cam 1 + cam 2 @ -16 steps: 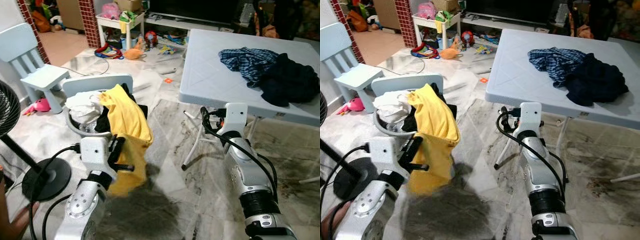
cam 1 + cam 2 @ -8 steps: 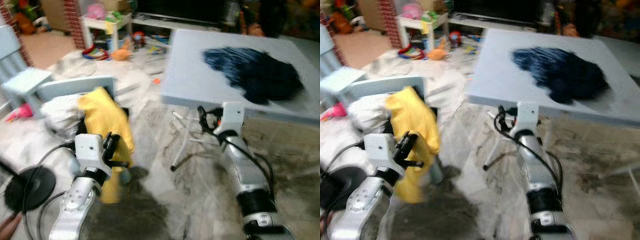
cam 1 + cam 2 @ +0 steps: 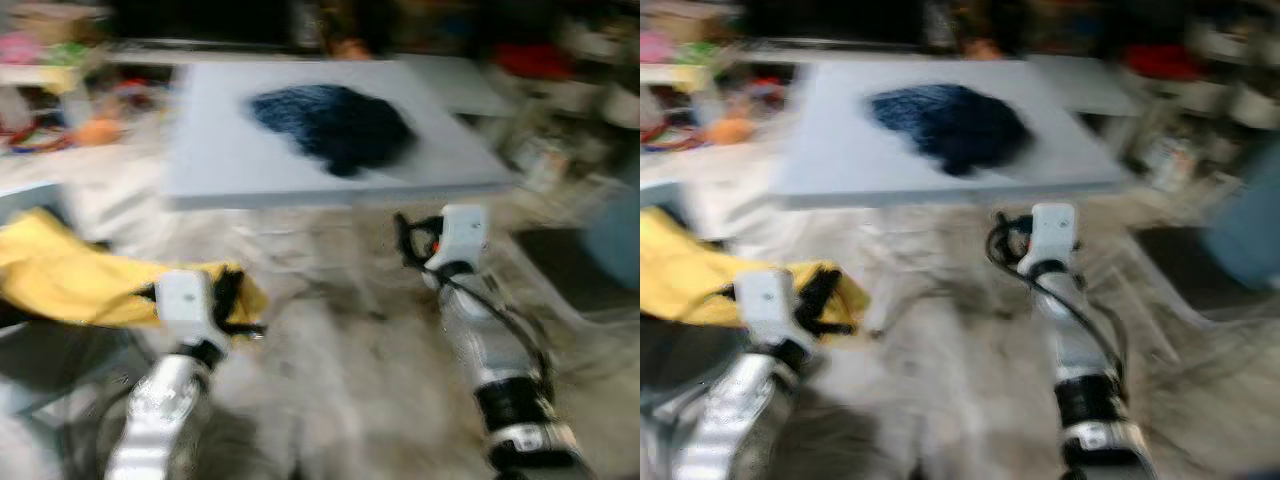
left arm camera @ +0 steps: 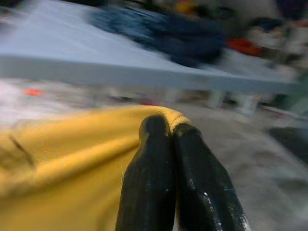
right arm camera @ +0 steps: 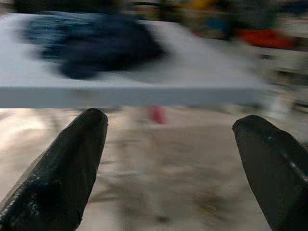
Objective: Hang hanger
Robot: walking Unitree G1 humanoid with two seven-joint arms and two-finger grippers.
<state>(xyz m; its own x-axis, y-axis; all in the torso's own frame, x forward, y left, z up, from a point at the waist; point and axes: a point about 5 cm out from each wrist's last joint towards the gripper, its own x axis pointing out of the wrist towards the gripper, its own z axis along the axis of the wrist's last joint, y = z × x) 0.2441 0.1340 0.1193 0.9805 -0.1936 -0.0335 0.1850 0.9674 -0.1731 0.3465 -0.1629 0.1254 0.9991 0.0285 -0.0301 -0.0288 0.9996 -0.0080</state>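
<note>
The two eye views look down and forward from the robot's head. Both are blurred. Both share the same scene: the table [image 3: 230,150], the dark clothes [image 3: 335,125] on it, the floor and both arms. The left wrist view looks along its fingers [image 4: 154,183] from very near, with the yellow cloth [image 4: 62,159] close up and the table edge farther ahead. The right wrist view looks out between its two fingers [image 5: 62,168] at the table edge, from about table height.

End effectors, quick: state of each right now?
Left end effector: shut on the yellow cloth.
Right end effector: open, holding nothing, facing the table edge.
</note>
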